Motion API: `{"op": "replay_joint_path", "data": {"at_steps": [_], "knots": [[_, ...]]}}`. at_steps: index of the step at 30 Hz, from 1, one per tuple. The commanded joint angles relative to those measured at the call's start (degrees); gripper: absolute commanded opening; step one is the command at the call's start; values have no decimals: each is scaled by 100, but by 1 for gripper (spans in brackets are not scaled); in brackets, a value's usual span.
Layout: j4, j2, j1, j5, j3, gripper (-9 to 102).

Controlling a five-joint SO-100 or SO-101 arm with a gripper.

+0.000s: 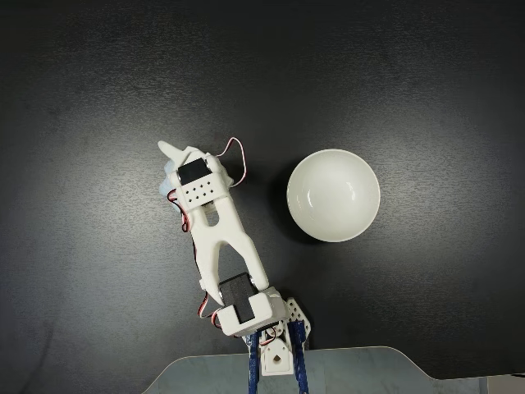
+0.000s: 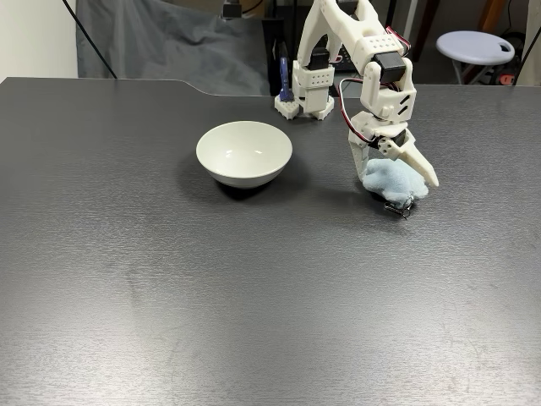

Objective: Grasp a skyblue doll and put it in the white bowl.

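Observation:
In a fixed view from the front, the skyblue doll [image 2: 385, 179] sits low at the table surface, its small metal loop hanging at its near side. My gripper [image 2: 397, 181] comes down over it, one white finger [image 2: 420, 164] on its right and the other behind its left side, open around the plush. In a fixed view from above, the gripper [image 1: 166, 162] covers most of the doll [image 1: 165, 179], leaving a pale-blue edge showing. The white bowl [image 2: 244, 152] stands hollow side up, left of the doll from the front and right of the arm [image 1: 334, 195] from above.
The dark table [image 2: 169, 279] spreads wide on all sides. The arm's base [image 2: 306, 100] is clamped at the table's far edge. A grey cloth and a round stool stand behind the table.

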Motion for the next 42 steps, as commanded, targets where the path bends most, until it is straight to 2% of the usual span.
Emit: {"op": "replay_joint_path", "data": {"at_steps": [1, 6, 14, 26, 28, 30, 36, 42], "knots": [[53, 105, -62, -387, -237, 68], [53, 114, -70, -439, -229, 68], [44, 185, -316, -1195, 475, 68], [-26, 185, -316, -1204, 536, 66], [-26, 185, -325, -1204, 536, 61], [-35, 185, -325, -1178, 536, 49], [-53, 193, -316, -1204, 448, -1], [-686, 571, -220, -1107, 439, 3]]}}
